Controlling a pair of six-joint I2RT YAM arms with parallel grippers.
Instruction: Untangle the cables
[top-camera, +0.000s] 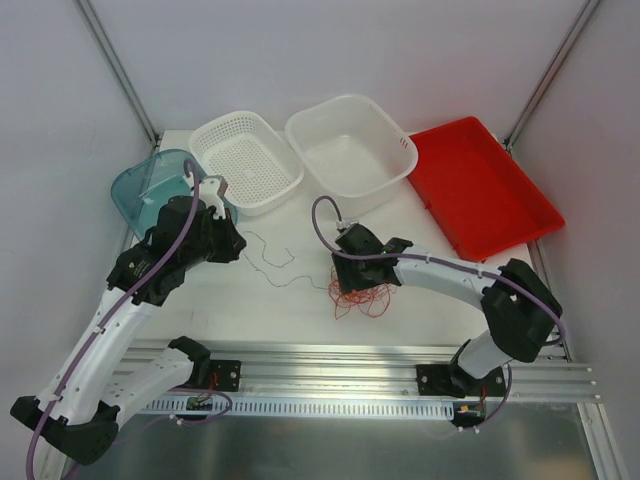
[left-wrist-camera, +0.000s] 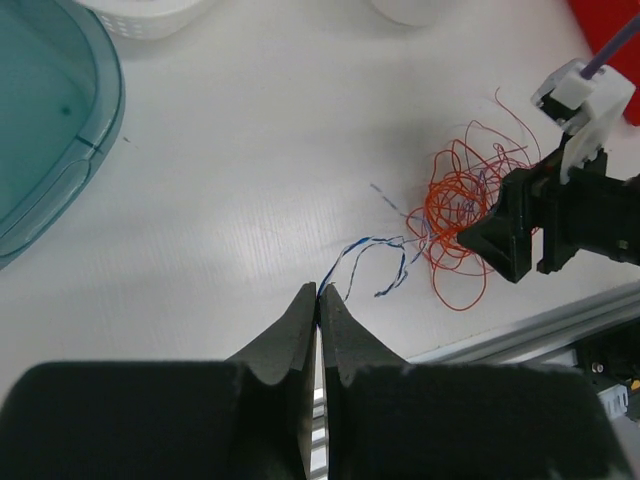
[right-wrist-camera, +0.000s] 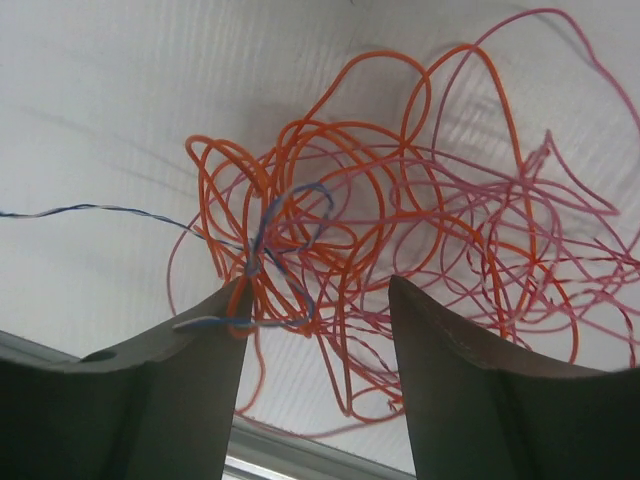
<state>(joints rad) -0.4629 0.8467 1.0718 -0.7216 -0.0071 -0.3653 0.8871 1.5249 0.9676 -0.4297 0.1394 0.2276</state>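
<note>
Overhead and close wrist views share cables (top-camera: 362, 298).

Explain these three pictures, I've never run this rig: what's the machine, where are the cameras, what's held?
Two robot arms stand at the near edge of the table. The overhead picture looks down from above; the others come from each wrist. The left gripper is shut, pinching a thin blue wire that leads to a tangle of orange wires. The right gripper is open, straddling that tangle, holding nothing. Behind lie a teal bin, a white basket, a white tub and a red tray.
</note>
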